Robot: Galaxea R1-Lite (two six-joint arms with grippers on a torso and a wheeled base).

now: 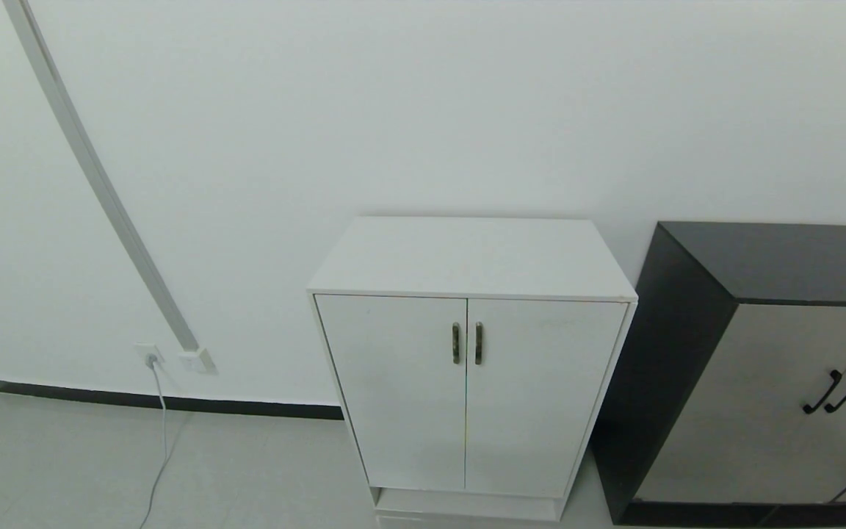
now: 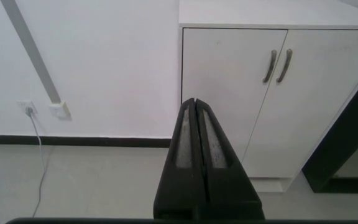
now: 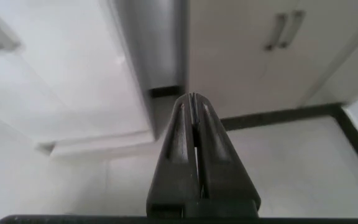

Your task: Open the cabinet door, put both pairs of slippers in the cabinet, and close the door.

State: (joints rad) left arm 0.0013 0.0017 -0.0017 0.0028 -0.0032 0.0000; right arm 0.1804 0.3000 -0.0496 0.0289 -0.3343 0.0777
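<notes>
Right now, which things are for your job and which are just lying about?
For the job: white cabinet, door handles, left hand, right hand.
Just there: black cabinet, wall socket, cable, grey wall strip.

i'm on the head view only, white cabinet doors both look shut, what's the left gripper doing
Observer: The left gripper is shut with nothing in it. It points toward the left door of the white cabinet and is not touching it.
Operator: and the right one
Observer: The right gripper is shut and empty too. It points at the foot of the dark cabinet, at the corner beside the white one.
</notes>
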